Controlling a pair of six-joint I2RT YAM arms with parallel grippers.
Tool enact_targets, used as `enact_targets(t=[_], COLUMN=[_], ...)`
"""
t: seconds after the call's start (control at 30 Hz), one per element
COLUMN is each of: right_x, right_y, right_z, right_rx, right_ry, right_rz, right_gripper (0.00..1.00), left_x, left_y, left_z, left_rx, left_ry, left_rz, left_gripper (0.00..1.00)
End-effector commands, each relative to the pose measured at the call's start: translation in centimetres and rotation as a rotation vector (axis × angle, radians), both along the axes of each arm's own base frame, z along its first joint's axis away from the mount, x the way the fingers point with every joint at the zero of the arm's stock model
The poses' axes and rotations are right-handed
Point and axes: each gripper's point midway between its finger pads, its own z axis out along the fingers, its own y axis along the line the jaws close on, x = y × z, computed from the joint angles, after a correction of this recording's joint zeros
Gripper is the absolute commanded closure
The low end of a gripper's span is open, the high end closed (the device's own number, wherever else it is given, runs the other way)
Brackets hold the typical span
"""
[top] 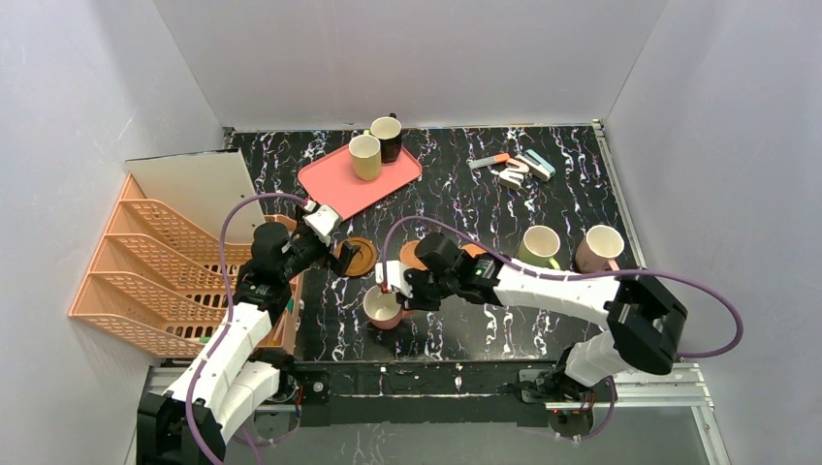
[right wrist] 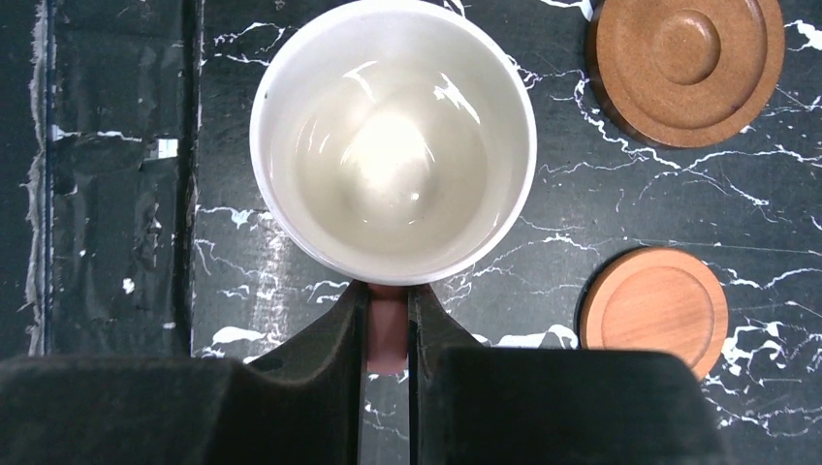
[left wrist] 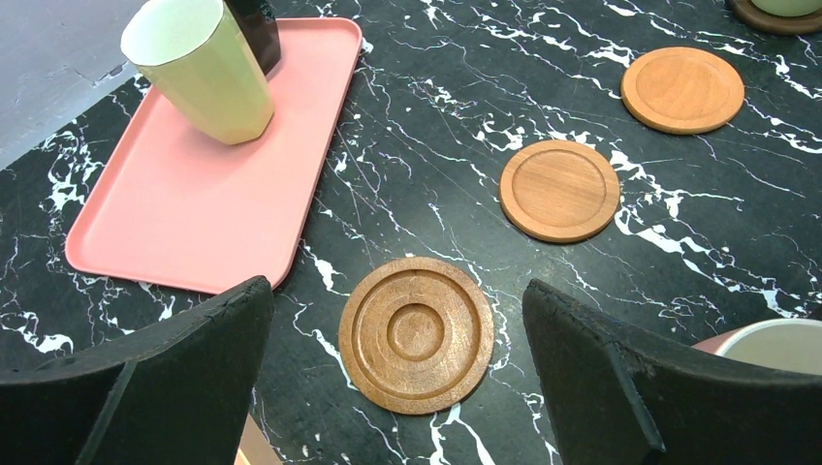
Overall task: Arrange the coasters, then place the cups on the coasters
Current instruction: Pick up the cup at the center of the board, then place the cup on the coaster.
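Observation:
A pink cup [right wrist: 393,140] with a cream inside is held just above the black marble table near its front edge. My right gripper [right wrist: 387,312] is shut on the cup's handle [right wrist: 387,334]; the top view shows the same cup [top: 384,308] and gripper [top: 397,291]. My left gripper [left wrist: 397,300] hangs open over a ringed brown coaster [left wrist: 416,334], touching nothing. Two plain orange coasters [left wrist: 559,190] [left wrist: 682,89] lie in a row beyond it. A yellow-green cup [top: 364,155] and a dark brown cup [top: 387,138] stand on the pink tray [top: 334,189]. A green cup [top: 540,247] and a pale pink cup [top: 599,249] stand at the right.
An orange wire file rack [top: 155,281] fills the left side beside the left arm. Small white and coloured objects [top: 514,167] lie at the back right. White walls close in the table on three sides.

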Motion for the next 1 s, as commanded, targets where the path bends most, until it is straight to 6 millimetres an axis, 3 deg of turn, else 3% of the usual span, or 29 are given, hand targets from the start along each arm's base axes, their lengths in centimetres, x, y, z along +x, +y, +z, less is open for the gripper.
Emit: enact_targets(t=[0.0,0.43,0.97], right_x=[0.1,1.0,8.8], right_y=[0.7,-0.3,-6.1], right_z=[4.5,7.7,12.2], right_rx=[0.129,0.209,0.311], right_ry=[-0.075,-0.104,-0.184], right_rz=[0.027,-0.006,-0.343], right_gripper=[0.99,0.99,0.99], left_x=[0.1,0.2,0.2], left_y=[0.2,0.2,0.3], left_z=[-0.1,-0.3,-0.2], left_rx=[-0.002,0.002,0.001], left_ry=[-0.004,-0.002,-0.005], left_rz=[0.004,0.007,0.013], left_gripper=[0.02,0.02,0.02])
